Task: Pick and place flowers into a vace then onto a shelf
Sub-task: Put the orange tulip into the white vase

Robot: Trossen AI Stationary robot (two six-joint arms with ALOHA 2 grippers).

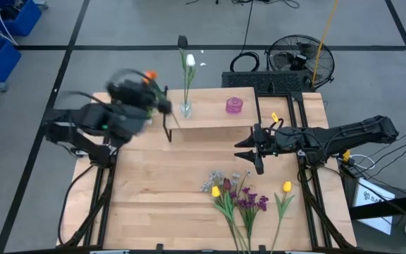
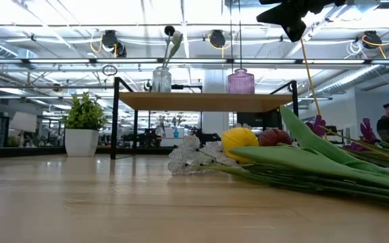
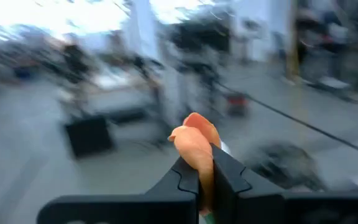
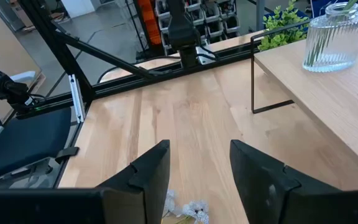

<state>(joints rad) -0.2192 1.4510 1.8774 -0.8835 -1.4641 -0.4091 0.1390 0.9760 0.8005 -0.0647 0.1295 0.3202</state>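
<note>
- The surface (image 1: 168, 204) carries the shelf (image 1: 217, 116) along its far edge, and the shelf serves as the landmark here: its light board on black legs holds a clear glass vase (image 1: 186, 108) near its left end and a pink glass vase (image 1: 234, 106) toward its right end.
- The left gripper (image 1: 162, 102) hangs just left of the clear vase, above the shelf's left end, its jaws pinching an orange tulip (image 3: 194, 140) — bloom poking up between them, green stem running down toward the vase.
- The step in hand looks like seating this tulip in the clear vase. To do it well, bring the stem tip over the vase mouth, keep the stem near upright, lower steadily, and let go only once it is well inside — the white tulip (image 1: 189, 60) already standing there must not be knocked.
- The right gripper (image 1: 251, 148) waits just in front of the shelf's right half, jaws spread and empty.
- Remaining flowers (image 1: 242, 197) lie well in front of the shelf: yellow tulips, purple blooms, a pale spray, long green stems.
</note>
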